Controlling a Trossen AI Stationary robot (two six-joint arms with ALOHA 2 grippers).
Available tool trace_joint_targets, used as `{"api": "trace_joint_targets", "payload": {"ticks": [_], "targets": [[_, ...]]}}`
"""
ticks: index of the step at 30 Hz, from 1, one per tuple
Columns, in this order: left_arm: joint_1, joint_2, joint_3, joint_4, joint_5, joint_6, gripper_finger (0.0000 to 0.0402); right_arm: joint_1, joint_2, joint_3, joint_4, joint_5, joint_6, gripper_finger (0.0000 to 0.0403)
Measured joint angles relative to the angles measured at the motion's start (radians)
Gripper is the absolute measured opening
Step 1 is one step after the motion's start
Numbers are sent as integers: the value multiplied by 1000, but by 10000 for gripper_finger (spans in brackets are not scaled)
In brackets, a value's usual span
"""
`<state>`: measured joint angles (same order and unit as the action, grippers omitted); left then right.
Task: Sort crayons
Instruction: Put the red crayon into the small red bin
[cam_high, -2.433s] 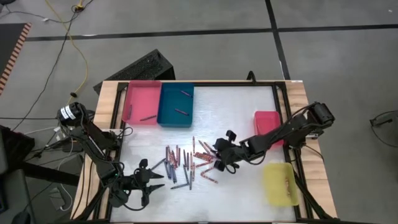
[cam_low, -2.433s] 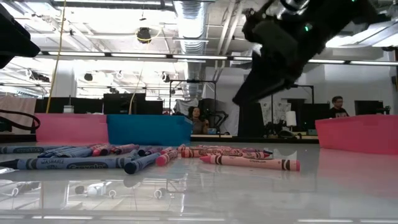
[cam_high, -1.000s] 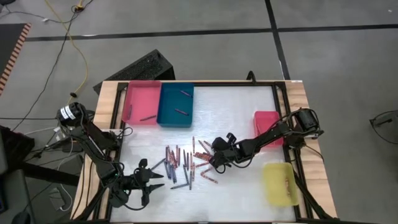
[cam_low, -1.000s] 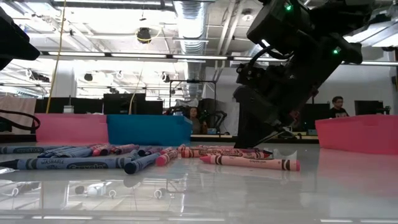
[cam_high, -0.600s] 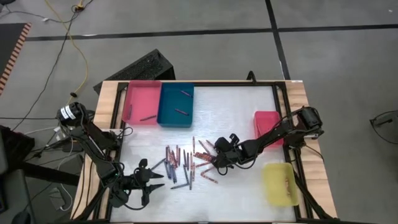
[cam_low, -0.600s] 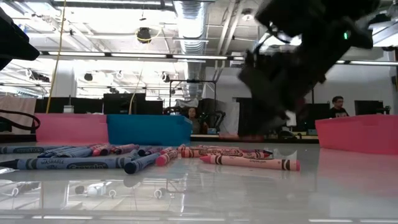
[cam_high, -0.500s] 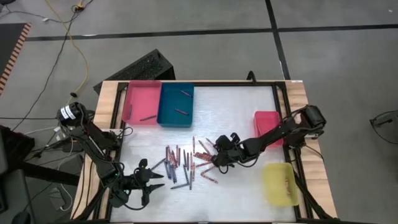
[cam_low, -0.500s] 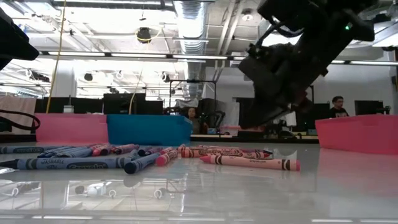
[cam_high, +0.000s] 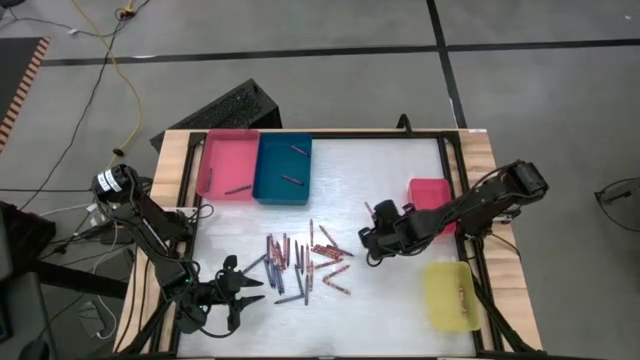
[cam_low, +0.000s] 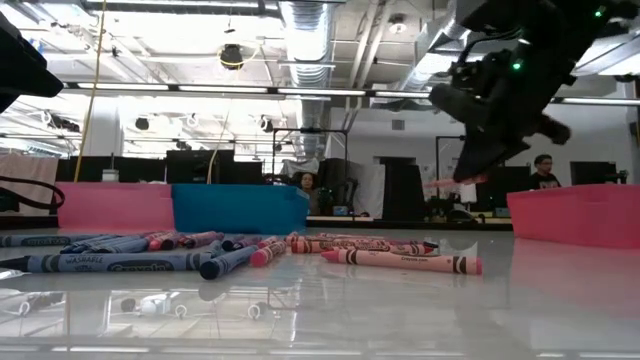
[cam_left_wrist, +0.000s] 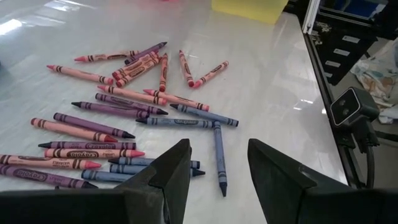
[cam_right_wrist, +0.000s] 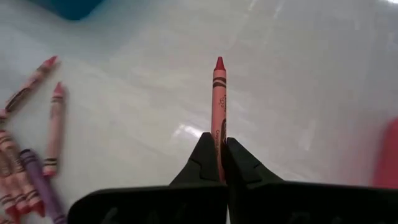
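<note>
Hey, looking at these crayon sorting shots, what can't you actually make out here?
- Yellow tray contents: too small in the high view; its top is cut off in the left wrist view.
- Red tray: right arm crosses it in the high view; only its wall shows in the low view.
- Crayon in the right gripper: lower end hidden between the fingers.
- Left gripper: fingertips cut off in its wrist view.

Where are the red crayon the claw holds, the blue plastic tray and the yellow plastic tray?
red crayon (cam_right_wrist: 219, 99), right wrist view, on its paper wrapper.
blue plastic tray (cam_high: 270, 187), high view, on its floor.
yellow plastic tray (cam_high: 441, 300), high view, on its floor.
</note>
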<state>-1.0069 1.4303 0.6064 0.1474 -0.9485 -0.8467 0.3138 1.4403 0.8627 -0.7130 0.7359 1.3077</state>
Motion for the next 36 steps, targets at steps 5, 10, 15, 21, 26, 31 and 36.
{"api": "trace_joint_targets", "payload": {"ticks": [5, 10, 15, 21, 26, 31, 36], "targets": [[0, 0, 0, 0, 0, 0, 149, -1, -46, 0, -136, 7, 76, 3], [0, 0, 0, 0, 0, 0, 149, -1, -70, 0, -288, 7, 189, 2], [0, 0, 0, -1, -1, 0, 149, -1, -73, 0, -441, -7, 301, 2], [0, 0, 0, -1, -4, 0, 149, -3, -73, 1, -564, -34, 373, 2], [0, 0, 0, -2, -6, 6, 149, -7, -73, 2, -612, -42, 403, 2], [0, 0, 0, -2, -6, 6, 149, -40, -51, 2, -667, -108, 406, 2], [0, 0, 0, -2, -6, 5, 149, -71, 17, 2, -691, -144, 398, 2]]}}
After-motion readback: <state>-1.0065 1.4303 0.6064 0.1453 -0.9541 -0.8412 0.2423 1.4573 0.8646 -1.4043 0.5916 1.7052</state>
